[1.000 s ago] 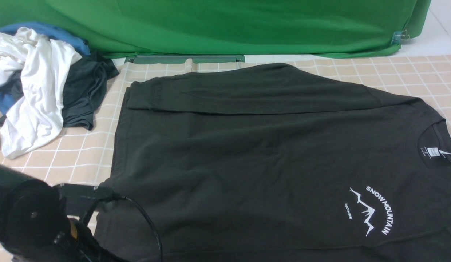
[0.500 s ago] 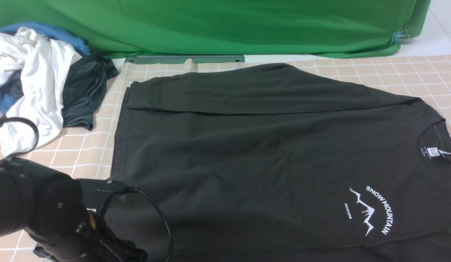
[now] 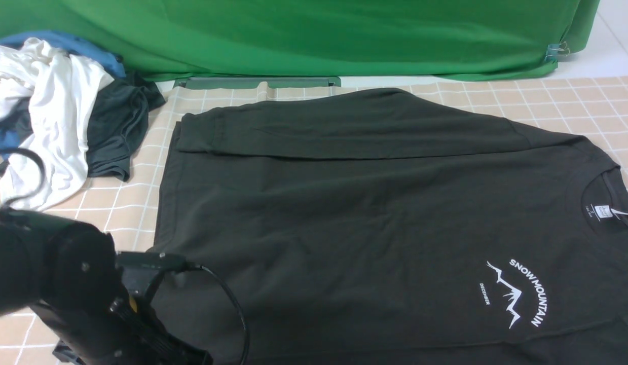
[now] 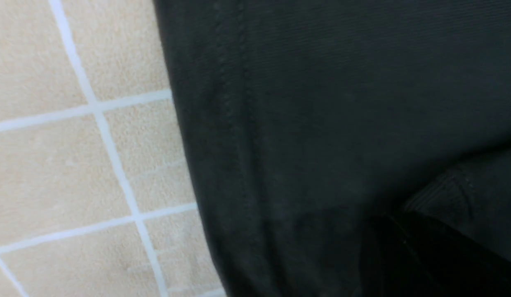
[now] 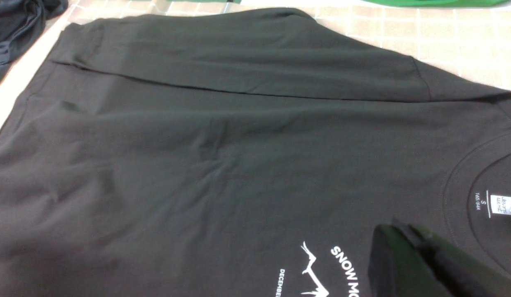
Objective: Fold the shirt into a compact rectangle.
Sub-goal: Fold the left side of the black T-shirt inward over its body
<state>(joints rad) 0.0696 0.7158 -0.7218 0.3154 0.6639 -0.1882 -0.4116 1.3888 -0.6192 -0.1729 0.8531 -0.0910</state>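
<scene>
The black shirt (image 3: 354,213) lies spread on the checked cloth (image 3: 116,213), with its far side folded over in a long flap (image 3: 344,132). Its white mountain print (image 3: 521,291) and neck label (image 3: 604,211) face up at the right. My left gripper (image 3: 159,263) sits low at the shirt's left hem. In the left wrist view the stitched hem (image 4: 222,136) runs down the middle, and the left gripper (image 4: 387,231) is too dark to read. My right gripper (image 5: 397,231) hovers shut and empty over the shirt (image 5: 222,156), between the print (image 5: 321,268) and the label (image 5: 499,204). It is outside the front view.
A pile of other clothes lies at the back left: a white shirt (image 3: 50,116), a dark grey garment (image 3: 116,132) and a blue one (image 3: 65,43). A green backdrop (image 3: 319,35) closes the far side. A black cable (image 3: 237,314) loops from my left arm over the shirt's near corner.
My left arm has moved right and a little forward, bringing its gripper up to the shirt's left hem. The shirt lies as before.
</scene>
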